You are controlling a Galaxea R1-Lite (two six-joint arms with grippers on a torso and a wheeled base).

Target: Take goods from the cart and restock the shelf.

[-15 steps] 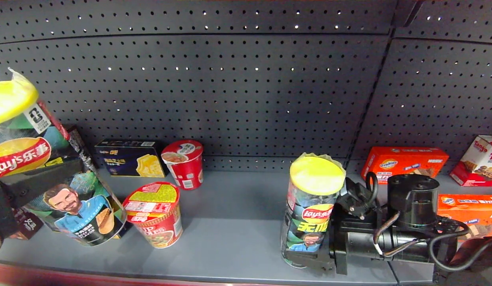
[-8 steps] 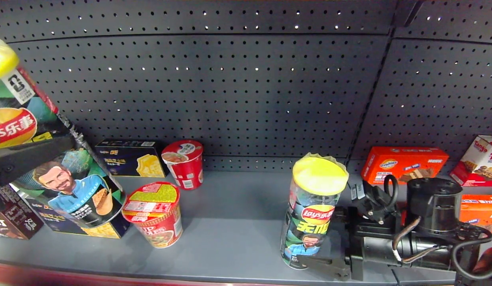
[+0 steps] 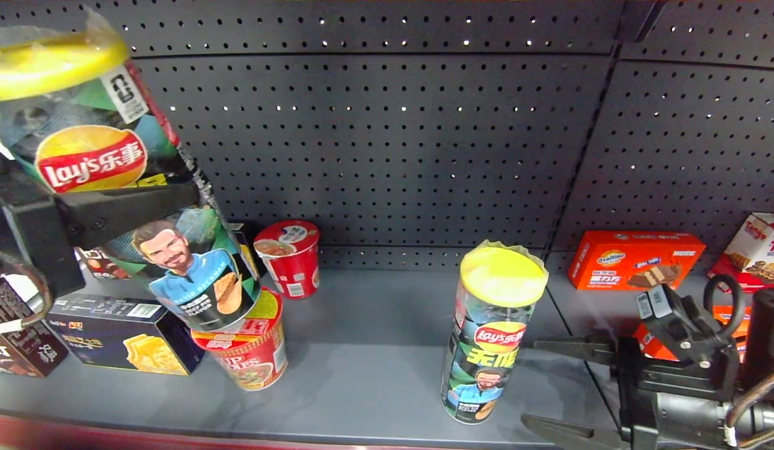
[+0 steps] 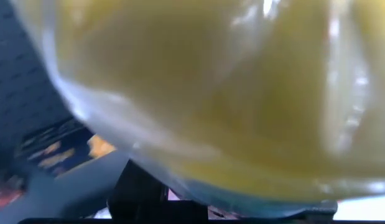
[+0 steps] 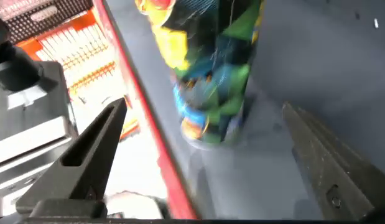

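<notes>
My left gripper [image 3: 137, 201] is on the far left, its fingers pinching a chip can [image 3: 93, 156] around the middle. The can hangs in the air above the left end of the shelf [image 3: 374, 362], tilted so its yellow lid [image 3: 49, 62] leans to the left. Below it a dark blue box [image 3: 124, 340] lies at the near edge, and a noodle cup [image 3: 246, 356] stands just right of the box. The can's base overlaps the cup's lid in my head view — I cannot tell whether they touch. A red cup [image 3: 290, 256] stands farther back by the pegboard wall [image 3: 387, 144]. Right of centre, a second can [image 3: 493, 331] stands upright near the shelf's front edge. My right gripper [image 3: 559, 389] sits just right of it, fingers spread wide and not touching it. An orange box [image 3: 634, 259] lies at the far right, at the back.
</notes>
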